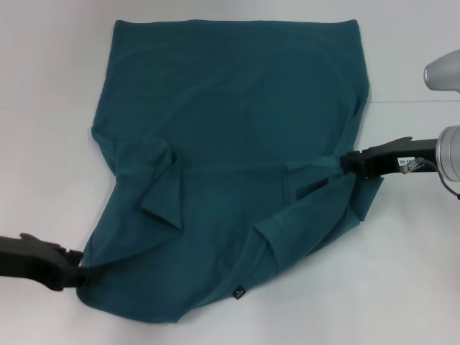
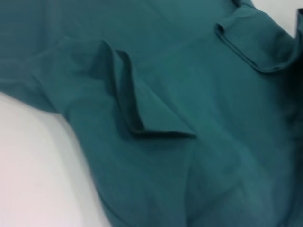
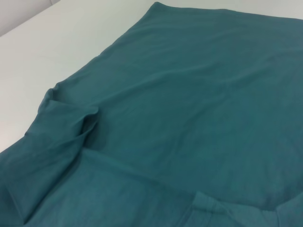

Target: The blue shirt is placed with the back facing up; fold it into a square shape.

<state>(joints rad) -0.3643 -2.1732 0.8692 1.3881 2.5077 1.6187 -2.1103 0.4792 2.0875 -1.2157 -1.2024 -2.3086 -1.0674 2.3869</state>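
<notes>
The blue shirt [image 1: 237,108] lies on the white table with its far half flat and plain. Its near half is rumpled, with both sleeves folded inward over the body. A small dark tag [image 1: 238,292] shows at the near hem. My left gripper [image 1: 77,274] is at the shirt's near-left corner, at the cloth, which is rounded there. At the right edge, level with the sleeve, my right gripper [image 1: 346,162] is shut on the fabric. The left wrist view shows the shirt [image 2: 189,94] with a folded sleeve flap [image 2: 142,109]. The right wrist view shows the shirt [image 3: 189,94] with no fingers in sight.
The white table [image 1: 43,72] shows around the shirt on the left, right and near sides. My right arm's silver links [image 1: 449,108] hang over the table's right edge. A faint seam line [image 1: 417,103] crosses the table behind them.
</notes>
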